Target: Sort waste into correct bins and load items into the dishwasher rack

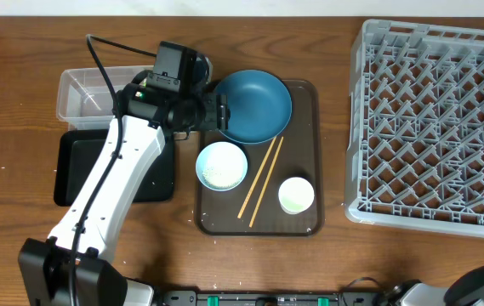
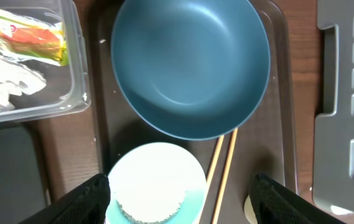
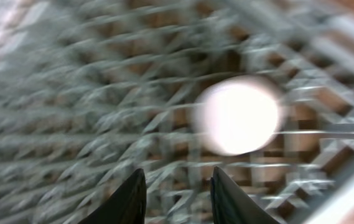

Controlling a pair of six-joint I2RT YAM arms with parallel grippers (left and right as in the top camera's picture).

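Note:
My left gripper (image 1: 216, 110) (image 2: 180, 180) is wide open and empty, above the near rim of the round blue plate (image 1: 254, 104) (image 2: 189, 62) and the white bowl (image 1: 221, 165) (image 2: 155, 180), which seems to hold white rice. The wooden chopsticks (image 1: 260, 178) (image 2: 223, 168) lie beside the bowl. One white cup (image 1: 296, 195) stands at the tray's front right. The wrapper (image 2: 33, 40) and white tissue (image 2: 2, 84) lie in the clear tub (image 1: 80, 106) (image 2: 77, 93). My right gripper (image 3: 177, 186) is open and empty over the grey rack (image 1: 433, 123) (image 3: 71, 112), where another white cup (image 3: 239, 115) sits, blurred.
The plate, bowl, cup and chopsticks rest on a dark brown serving tray (image 1: 310, 127) (image 2: 282, 124). The black tray (image 1: 76, 166) (image 2: 9, 168) lies in front of the clear tub. The rack's edge (image 2: 351, 93) is right of the brown tray.

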